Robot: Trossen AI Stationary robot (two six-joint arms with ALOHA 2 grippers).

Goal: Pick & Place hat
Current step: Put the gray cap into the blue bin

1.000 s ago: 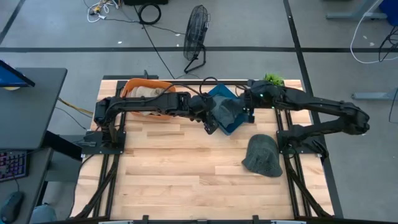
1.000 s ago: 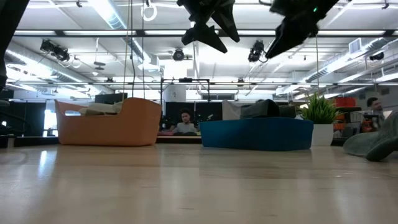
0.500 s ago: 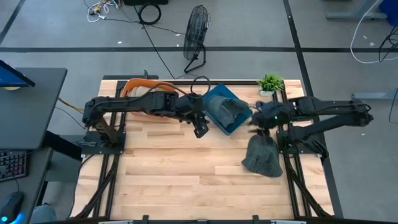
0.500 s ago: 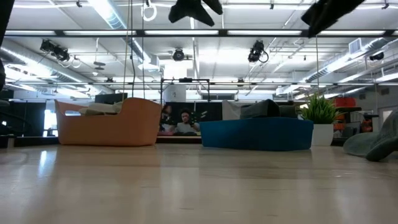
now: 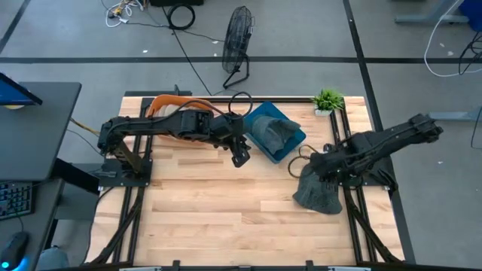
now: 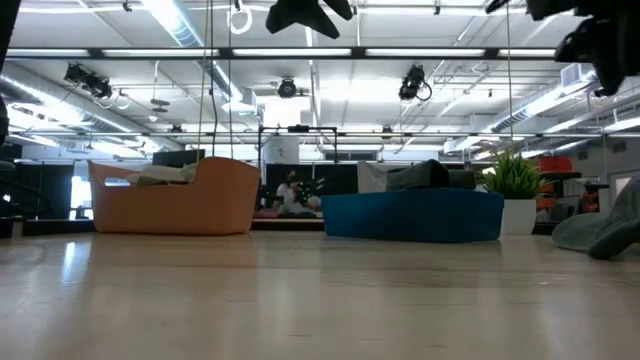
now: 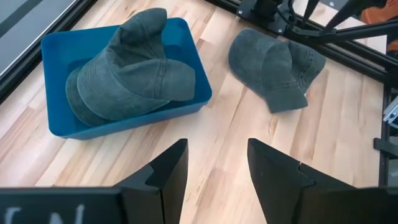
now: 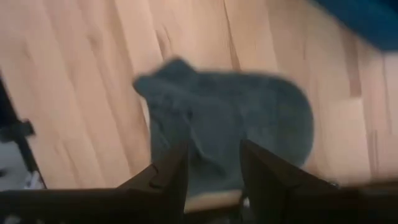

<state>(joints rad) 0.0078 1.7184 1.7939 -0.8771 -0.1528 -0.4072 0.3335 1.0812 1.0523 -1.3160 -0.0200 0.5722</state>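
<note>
A grey cap (image 5: 318,188) lies flat on the wooden table near its right edge, also seen in the left wrist view (image 7: 277,65), the right wrist view (image 8: 224,130) and the low view (image 6: 605,230). Another grey cap (image 7: 124,74) rests inside the blue bin (image 5: 290,147). My right gripper (image 5: 321,175) hangs open, high above the cap on the table (image 8: 211,171). My left gripper (image 5: 239,154) is open too (image 7: 214,168), held high to the left of the bin.
An orange basket (image 5: 177,113) with light cloth in it stands at the far left of the table. A small potted plant (image 5: 328,98) sits at the far right corner. Bare wood (image 5: 226,211) spreads across the near half. Black frame rails (image 5: 354,218) run beside the cap.
My right gripper has swung from above the blue bin toward the near edge and now hangs over the cap on the table, its arm folded back to the right. My left gripper has drawn back a little to the left of the bin, then stayed still.
</note>
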